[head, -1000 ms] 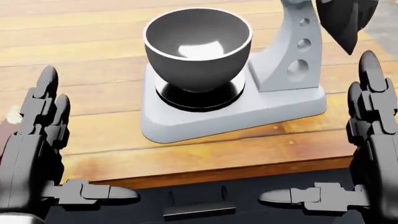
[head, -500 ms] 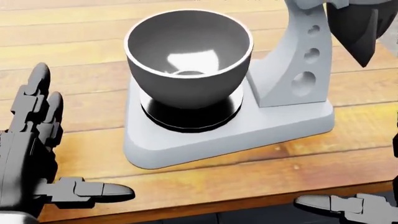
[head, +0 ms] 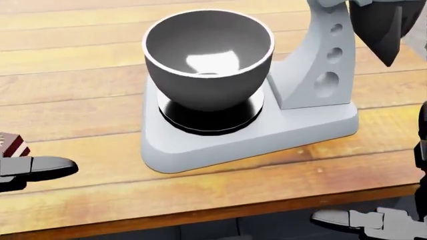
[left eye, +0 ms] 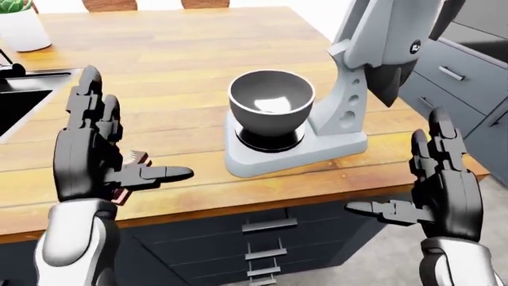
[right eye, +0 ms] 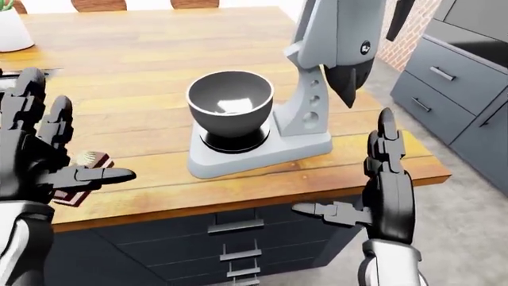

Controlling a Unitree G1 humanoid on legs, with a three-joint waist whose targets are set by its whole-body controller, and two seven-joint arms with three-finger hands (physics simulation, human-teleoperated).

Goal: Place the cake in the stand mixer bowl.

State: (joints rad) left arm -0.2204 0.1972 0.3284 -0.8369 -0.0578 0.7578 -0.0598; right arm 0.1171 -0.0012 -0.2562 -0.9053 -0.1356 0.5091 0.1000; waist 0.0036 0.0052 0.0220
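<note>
The cake (left eye: 135, 158) is a small brown and white layered piece lying on the wooden counter (left eye: 183, 65), left of the stand mixer (left eye: 353, 113). My left hand (left eye: 127, 138) is open and stands upright just in front of the cake, partly hiding it; its thumb (head: 36, 167) points right below the cake (head: 13, 145). The dark grey mixer bowl (head: 208, 55) sits empty on the mixer's base, under the raised head. My right hand (left eye: 397, 170) is open, held off the counter's edge to the right of the mixer.
A black sink (left eye: 16, 104) is set into the counter at far left, with a white plant pot (left eye: 19, 30) above it. Dark drawers (left eye: 270, 225) run below the counter edge. Grey cabinets (left eye: 457, 71) stand at right across a floor gap.
The head view has shifted a little. My left hand has moved left, so only its thumb shows there, and the cake has come into view at the left edge. The right hand stays low.
</note>
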